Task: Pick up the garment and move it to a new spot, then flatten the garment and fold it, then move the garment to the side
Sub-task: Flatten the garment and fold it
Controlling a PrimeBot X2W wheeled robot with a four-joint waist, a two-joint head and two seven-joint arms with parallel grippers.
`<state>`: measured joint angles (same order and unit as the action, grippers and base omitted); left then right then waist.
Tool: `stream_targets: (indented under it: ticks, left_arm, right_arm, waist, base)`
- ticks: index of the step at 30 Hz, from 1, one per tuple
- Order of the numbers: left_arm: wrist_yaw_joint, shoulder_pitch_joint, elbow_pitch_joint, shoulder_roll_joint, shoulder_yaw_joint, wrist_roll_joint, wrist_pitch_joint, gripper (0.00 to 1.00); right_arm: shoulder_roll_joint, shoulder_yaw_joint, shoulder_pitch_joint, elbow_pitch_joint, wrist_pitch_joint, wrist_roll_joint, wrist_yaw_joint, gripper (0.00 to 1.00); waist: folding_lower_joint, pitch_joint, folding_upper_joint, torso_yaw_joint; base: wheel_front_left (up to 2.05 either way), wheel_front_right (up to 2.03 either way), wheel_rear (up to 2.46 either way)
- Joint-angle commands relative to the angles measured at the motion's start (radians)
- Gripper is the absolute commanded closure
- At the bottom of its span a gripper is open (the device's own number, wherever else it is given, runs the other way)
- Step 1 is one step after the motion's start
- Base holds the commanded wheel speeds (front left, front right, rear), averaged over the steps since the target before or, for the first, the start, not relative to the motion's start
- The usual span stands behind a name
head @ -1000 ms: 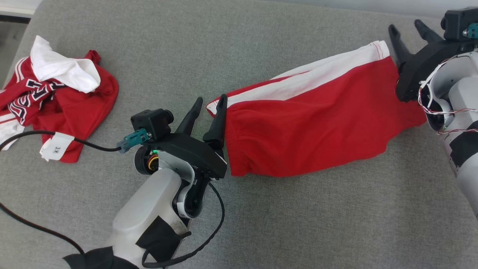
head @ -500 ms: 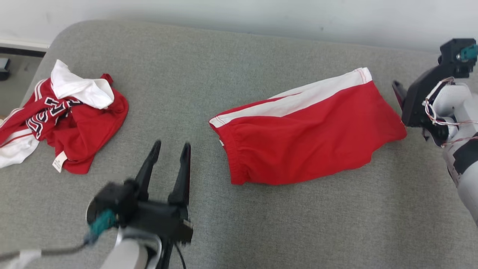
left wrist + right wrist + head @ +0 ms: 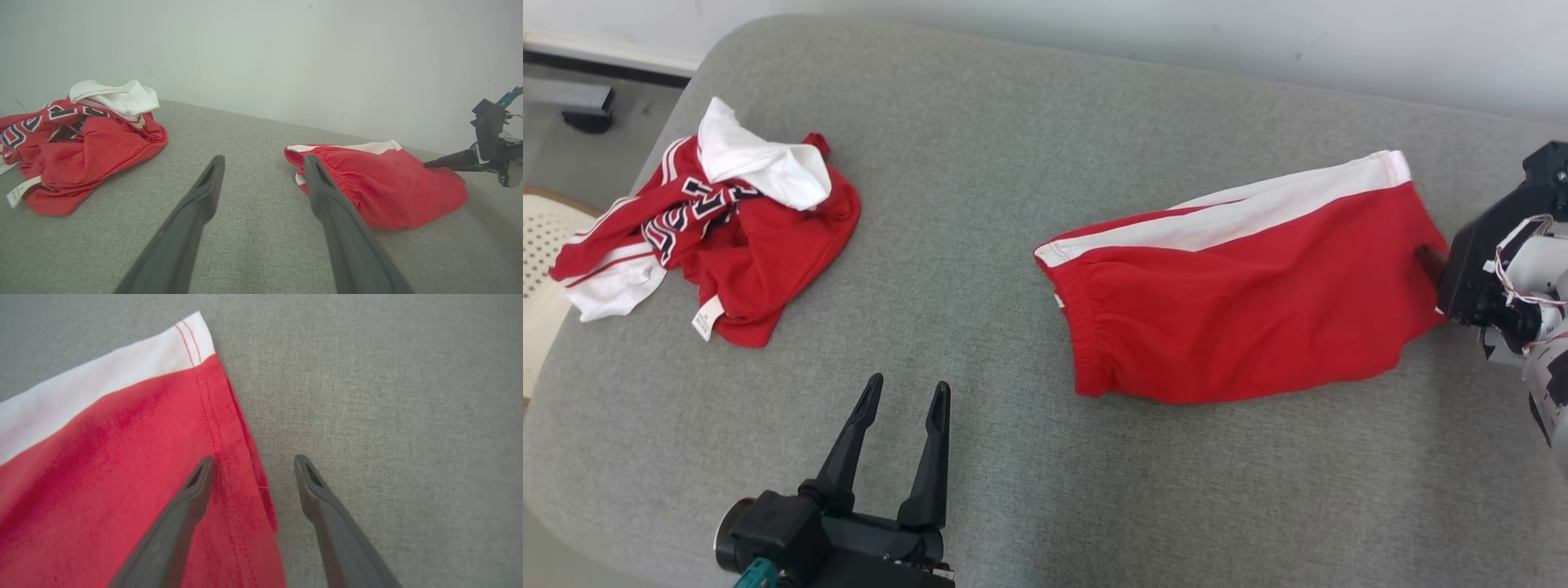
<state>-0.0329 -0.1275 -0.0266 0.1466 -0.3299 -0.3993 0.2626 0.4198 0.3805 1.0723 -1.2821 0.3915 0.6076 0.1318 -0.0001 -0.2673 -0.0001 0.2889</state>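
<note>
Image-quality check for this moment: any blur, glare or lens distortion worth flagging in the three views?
Head view: even, soft light, no glare, red shorts crisp. Left wrist view: wide-angle stretch, the left gripper looms large and turns soft toward the bottom edge. Right wrist view: hem stitching and grey fabric sharp, right gripper slightly soft up close.

You're seeing the shorts (image 3: 1241, 318) showing soft matt red cloth, the table top showing a coarse grey weave, and at seven o'clock the left gripper (image 3: 908, 382) looking like matt black plastic.
</note>
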Motion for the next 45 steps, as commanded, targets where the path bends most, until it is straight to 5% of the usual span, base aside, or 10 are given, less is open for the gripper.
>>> stream_targets:
  ticks: [1, 9, 10, 11, 14, 32, 45]
  left_arm:
    - [-0.003, 0.005, -0.003, -0.008, 0.002, 0.012, 0.003, 0.0]
    - [-0.032, 0.009, -0.021, -0.036, 0.023, 0.022, 0.003, 0.0]
    - [-0.036, 0.01, -0.024, -0.038, 0.024, 0.021, 0.003, 0.0]
    - [-0.037, 0.01, -0.027, -0.041, 0.026, 0.022, 0.003, 0.0]
    - [-0.045, 0.005, -0.038, -0.046, 0.027, 0.022, 0.003, 0.0]
    - [-0.069, 0.02, -0.099, -0.055, 0.032, 0.02, 0.003, 0.0]
    - [-0.062, 0.057, -0.121, -0.038, 0.03, -0.003, -0.013, 0.0]
  right_arm:
    - [-0.003, -0.005, -0.016, -0.006, 0.013, 0.003, -0.002, 0.0]
    - [-0.031, -0.066, -0.075, -0.017, 0.137, -0.025, 0.0, 0.0]
    - [-0.038, -0.075, -0.08, -0.018, 0.15, -0.028, 0.0, 0.18]
    - [-0.041, -0.081, -0.085, -0.019, 0.161, -0.035, 0.0, 0.54]
    - [-0.047, -0.097, -0.09, -0.021, 0.176, -0.052, 0.0, 1.0]
    - [-0.013, -0.24, -0.108, -0.013, -0.014, -0.172, -0.003, 1.0]
    - [0.019, -0.358, -0.222, -0.009, -0.161, -0.265, -0.002, 1.0]
  waist:
    - [0.0001, -0.023, 0.0001, 0.023]
    - [0.0001, -0.024, 0.0001, 0.032]
    - [0.0001, -0.023, 0.0001, 0.031]
    - [0.0001, -0.023, 0.0001, 0.03]
    - [0.0001, -0.023, 0.0001, 0.029]
    - [0.0001, 0.059, 0.0001, 0.006]
    - [0.0001, 0.179, 0.0001, -0.073]
  base:
    - [0.0, 0.0, 0.0]
    - [0.0, 0.0, 0.0]
    - [0.0, 0.0, 0.0]
    - [0.0, 0.0, 0.0]
    - [0.0, 0.0, 0.0]
    - [0.0, 0.0, 0.0]
    - [0.0, 0.0, 0.0]
